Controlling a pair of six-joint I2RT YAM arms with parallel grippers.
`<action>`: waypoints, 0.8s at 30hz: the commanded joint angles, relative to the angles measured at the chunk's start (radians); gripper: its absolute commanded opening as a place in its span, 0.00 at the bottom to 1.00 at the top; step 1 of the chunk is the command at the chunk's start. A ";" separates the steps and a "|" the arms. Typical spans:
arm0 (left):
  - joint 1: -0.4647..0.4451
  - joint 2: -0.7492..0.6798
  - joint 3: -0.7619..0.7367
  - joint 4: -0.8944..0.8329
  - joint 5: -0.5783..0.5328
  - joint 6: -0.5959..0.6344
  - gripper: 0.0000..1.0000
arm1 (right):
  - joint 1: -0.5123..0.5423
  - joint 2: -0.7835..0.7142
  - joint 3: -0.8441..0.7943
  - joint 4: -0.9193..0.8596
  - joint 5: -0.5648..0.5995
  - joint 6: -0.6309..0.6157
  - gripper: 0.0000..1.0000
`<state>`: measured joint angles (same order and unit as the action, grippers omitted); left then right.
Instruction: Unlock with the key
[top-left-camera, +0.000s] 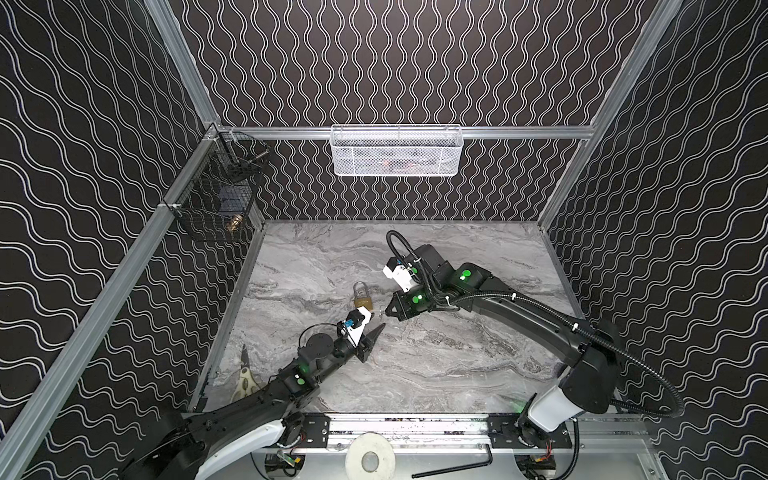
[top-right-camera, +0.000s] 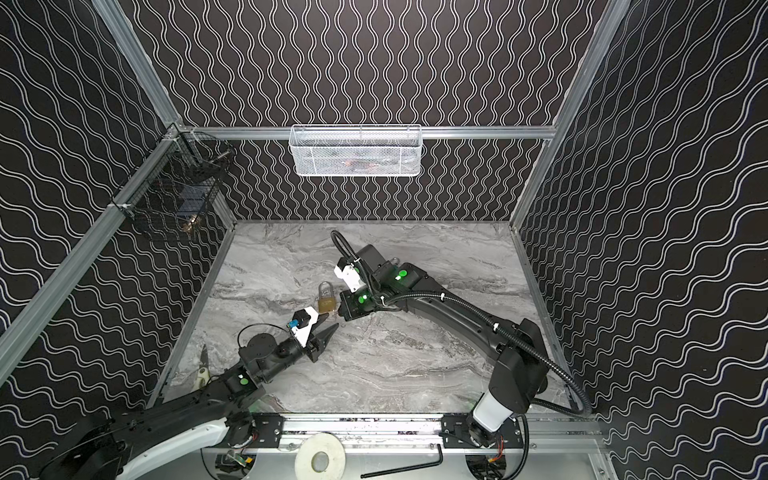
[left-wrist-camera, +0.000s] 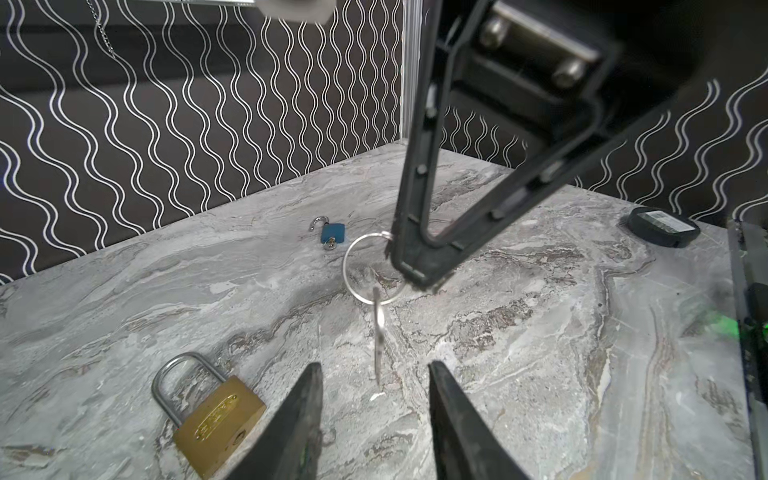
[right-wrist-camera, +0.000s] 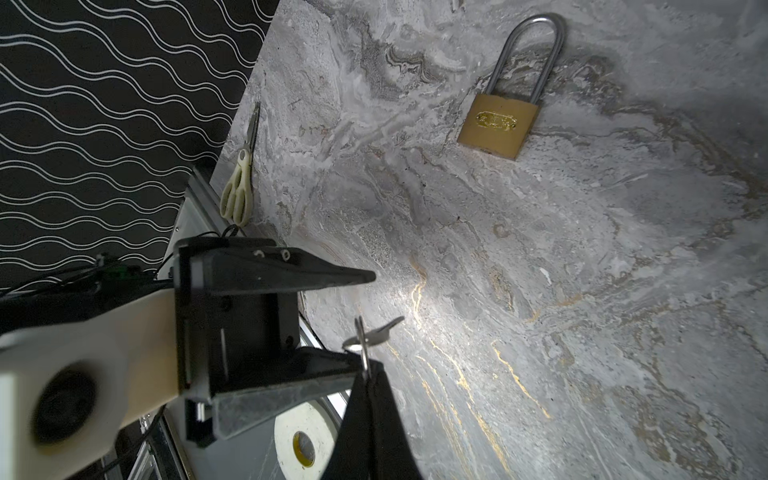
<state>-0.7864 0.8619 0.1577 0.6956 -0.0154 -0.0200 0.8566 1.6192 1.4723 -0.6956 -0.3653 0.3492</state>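
Two grippers sit just beside the lock (top-left-camera: 362, 296), at its body end, away from the shackle. Both top views show that much. The key is too small to find there, and the left gripper (top-left-camera: 376, 323) shows one black finger whole, the other partly hidden under its camera block.

The left wrist view fills the gap. The right gripper (left-wrist-camera: 415, 277) is pinched tight on a thin ring (left-wrist-camera: 360, 270), and the key (left-wrist-camera: 377, 332) hangs from that ring, near the lock. The left gripper's fingers (left-wrist-camera: 307, 415) stand apart with the key's tip in the gap between them, touching neither. Only this view shows a blue lock (left-wrist-camera: 332, 233), shackle swung open, well apart from the brass lock.

From the right wrist view the ring appears edge-on at the closed fingertips, and the lock lies flat on the table (right-wrist-camera: 582, 332) with its shackle seated in the body. Scissors (right-wrist-camera: 239, 183) lie at the table's edge, well apart from the lock. A tape roll (right-wrist-camera: 305, 440) sits off the table, farther from the lock than the grippers. Both also show in the top views.
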 joint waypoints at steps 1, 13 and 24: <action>-0.002 0.027 0.002 0.140 -0.016 0.014 0.43 | 0.001 -0.011 0.001 0.014 -0.023 0.007 0.00; -0.001 0.108 0.013 0.206 -0.018 0.034 0.23 | 0.005 -0.026 -0.009 0.018 -0.021 0.017 0.00; -0.001 0.075 0.023 0.123 0.000 0.079 0.07 | 0.005 -0.033 -0.003 0.027 -0.030 0.020 0.00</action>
<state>-0.7864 0.9463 0.1707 0.8337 -0.0219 0.0307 0.8619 1.5978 1.4639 -0.6861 -0.3828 0.3599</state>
